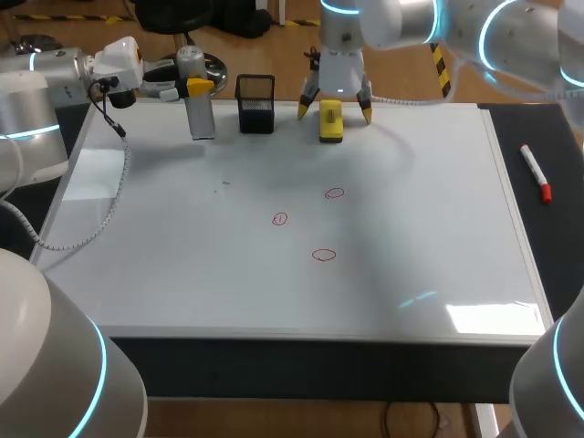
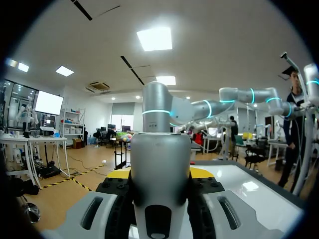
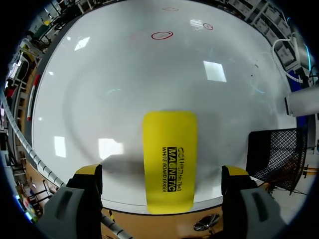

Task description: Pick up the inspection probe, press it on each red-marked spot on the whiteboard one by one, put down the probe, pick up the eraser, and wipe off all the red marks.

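Right gripper hangs over the yellow block-shaped whiteboard eraser at the far edge of the white whiteboard. Its fingers are spread wide to either side of the block and hold nothing. The wrist view shows clear gaps on both sides, so neither tip touches it.

The left gripper sits at the far left. Its pads look pressed against both sides of the tall grey cylindrical inspection probe, which stands upright with its foot on the board.

Three small red circle marks lie near the middle of the board, well apart from both tools and not yet wiped.

The main risk, as I judge it, is a poor descent onto the eraser. If the right gripper comes down off-centre, one tip could land on top of the block instead of beside it. It might also nudge the block over the far edge, which is close behind it.

A black mesh pen holder stands just left of the eraser. The finger on that side has little room and could clip it.

A shallow or skewed grip would let the eraser tilt while wiping and leave parts of the circles behind.

The probe is tall and narrow. If it is let go while leaning, it could topple toward the holder.
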`<state>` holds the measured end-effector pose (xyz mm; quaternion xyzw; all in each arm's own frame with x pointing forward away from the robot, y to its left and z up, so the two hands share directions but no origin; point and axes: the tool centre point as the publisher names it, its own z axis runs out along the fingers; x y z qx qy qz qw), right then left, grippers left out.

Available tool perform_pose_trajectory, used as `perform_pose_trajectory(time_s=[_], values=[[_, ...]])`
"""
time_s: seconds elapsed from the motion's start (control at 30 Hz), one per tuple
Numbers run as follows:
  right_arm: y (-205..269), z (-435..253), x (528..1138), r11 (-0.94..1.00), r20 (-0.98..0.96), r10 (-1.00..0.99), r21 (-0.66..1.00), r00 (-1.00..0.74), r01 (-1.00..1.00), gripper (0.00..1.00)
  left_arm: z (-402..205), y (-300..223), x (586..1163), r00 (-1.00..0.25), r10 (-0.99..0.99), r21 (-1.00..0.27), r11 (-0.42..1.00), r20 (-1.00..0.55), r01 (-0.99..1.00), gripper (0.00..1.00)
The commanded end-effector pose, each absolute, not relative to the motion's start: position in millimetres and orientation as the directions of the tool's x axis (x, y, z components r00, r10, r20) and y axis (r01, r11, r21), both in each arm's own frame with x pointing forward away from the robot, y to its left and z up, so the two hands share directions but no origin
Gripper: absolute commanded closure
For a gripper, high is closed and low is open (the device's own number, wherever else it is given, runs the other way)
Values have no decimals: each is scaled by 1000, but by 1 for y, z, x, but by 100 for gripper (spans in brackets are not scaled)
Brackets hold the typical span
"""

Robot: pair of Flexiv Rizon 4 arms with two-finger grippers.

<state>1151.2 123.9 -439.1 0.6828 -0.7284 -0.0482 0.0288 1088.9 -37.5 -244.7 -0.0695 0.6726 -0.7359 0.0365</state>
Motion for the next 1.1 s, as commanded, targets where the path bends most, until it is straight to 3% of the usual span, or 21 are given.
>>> perform_pose_trajectory(time_s=[0.03, 0.33, 0.43, 0.47, 0.53, 0.6, 0.8, 0.9, 1.03, 1.1], values=[[126, -440, 1160, 58, -6, -998, 122, -59, -991, 0, -244, -38, 1089, -988, -146, -995, -93, 53, -40, 100], [129, -438, 1162, 46, 0, -999, 118, -46, -992, 4, -244, -38, 1089, -988, -146, -995, -93, 53, -40, 100], [131, -438, 1161, 42, 0, -999, 120, -42, -992, 15, -244, -38, 1089, -988, -146, -995, -93, 53, -40, 100], [132, -437, 1160, 42, -1, -999, 120, -42, -992, 29, -244, -38, 1089, -988, -146, -995, -93, 53, -40, 100], [135, -435, 1158, 42, -3, -999, 122, -43, -992, 39, -244, -38, 1089, -988, -146, -995, -93, 53, -40, 100], [137, -434, 1155, 44, -6, -999, 124, -45, -991, 41, -244, -38, 1089, -988, -146, -995, -93, 53, -40, 100], [137, -439, 1148, 51, 3, -999, 140, -51, -989, 31, -244, -38, 1089, -988, -146, -995, -93, 53, -40, 100], [137, -440, 1147, 53, 7, -999, 143, -52, -988, 34, -244, -38, 1089, -988, -146, -995, -93, 53, -40, 100], [137, -440, 1146, 52, 8, -999, 142, -52, -989, 56, -244, -38, 1089, -988, -146, -995, -93, 53, -40, 100], [137, -440, 1147, 50, 9, -999, 139, -50, -989, 77, -244, -38, 1089, -988, -146, -995, -93, 53, -40, 100]])
